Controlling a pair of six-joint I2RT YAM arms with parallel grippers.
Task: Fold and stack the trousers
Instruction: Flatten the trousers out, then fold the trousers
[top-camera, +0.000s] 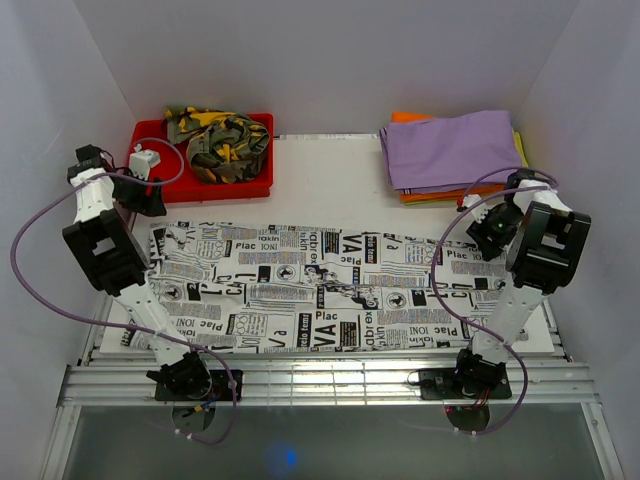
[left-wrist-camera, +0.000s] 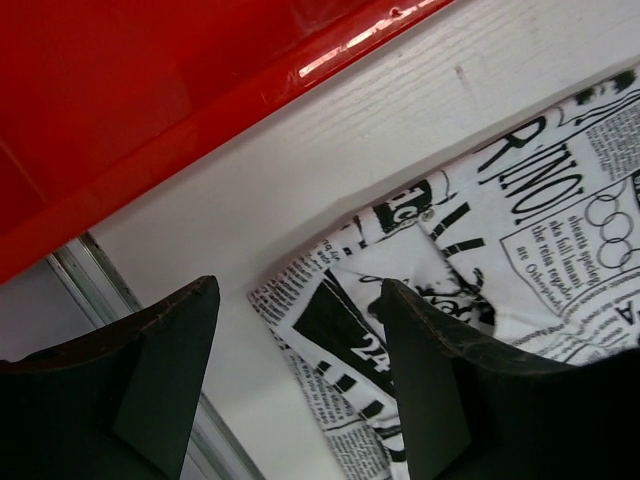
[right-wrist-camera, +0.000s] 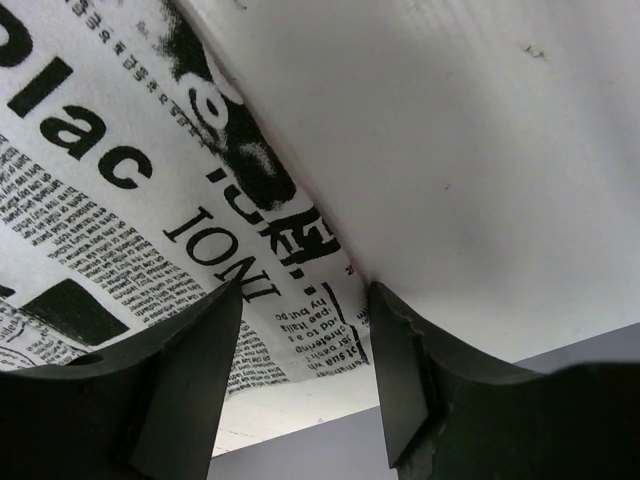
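Black-and-white newspaper-print trousers (top-camera: 320, 285) lie spread flat across the table. My left gripper (top-camera: 152, 208) hovers open over their far left corner (left-wrist-camera: 330, 300), one finger (left-wrist-camera: 170, 350) over bare table, the other over the cloth. My right gripper (top-camera: 478, 232) hovers open over their far right corner (right-wrist-camera: 320, 300), jaws astride the cloth edge. Neither holds anything. A stack of folded trousers, purple on top (top-camera: 455, 150), sits at the far right. Camouflage trousers (top-camera: 220, 142) lie crumpled in the red bin (top-camera: 150, 190).
The red bin's wall (left-wrist-camera: 150, 110) is close beyond my left gripper. A metal rail (top-camera: 320, 380) runs along the table's near edge. White walls close in on both sides. Purple cables loop from both arms.
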